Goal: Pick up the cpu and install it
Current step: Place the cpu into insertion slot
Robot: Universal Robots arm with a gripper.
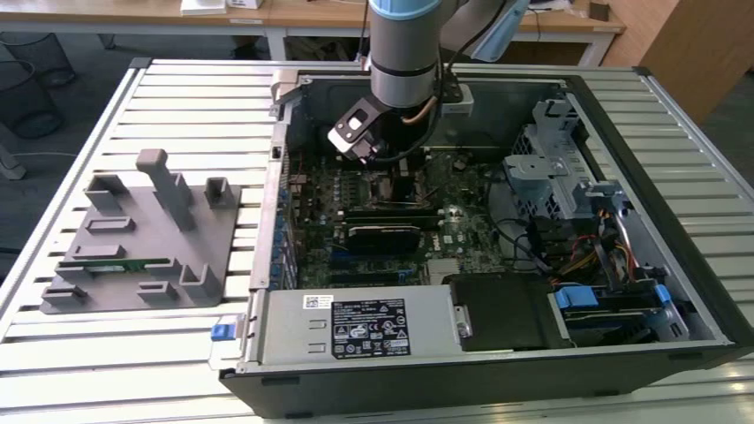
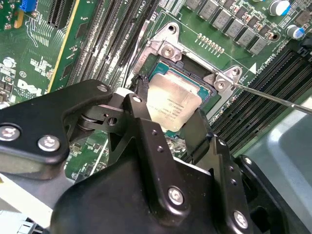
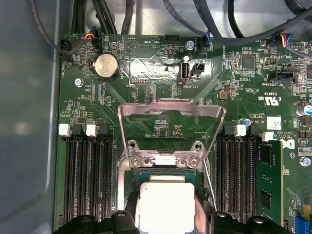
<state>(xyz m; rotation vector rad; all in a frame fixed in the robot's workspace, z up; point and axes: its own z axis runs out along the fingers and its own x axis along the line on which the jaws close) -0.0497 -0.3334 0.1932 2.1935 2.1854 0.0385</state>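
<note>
Two fingers (image 2: 197, 130) of my tool (image 2: 171, 106) squeeze the cpu (image 2: 171, 100) from both sides. I hold it right at the open socket (image 2: 168, 48) on the green motherboard (image 3: 146, 73), inside the computer case (image 1: 659, 177). The metal flap (image 3: 170, 109) stands up, out of the way. If the cpu goes in crooked or turned wrong, I think it could bend the tiny pins. If I let go too high, it could drop and slip sideways.

Matt silvery metal cpu (image 2: 173, 103); matt black jaws.
</note>
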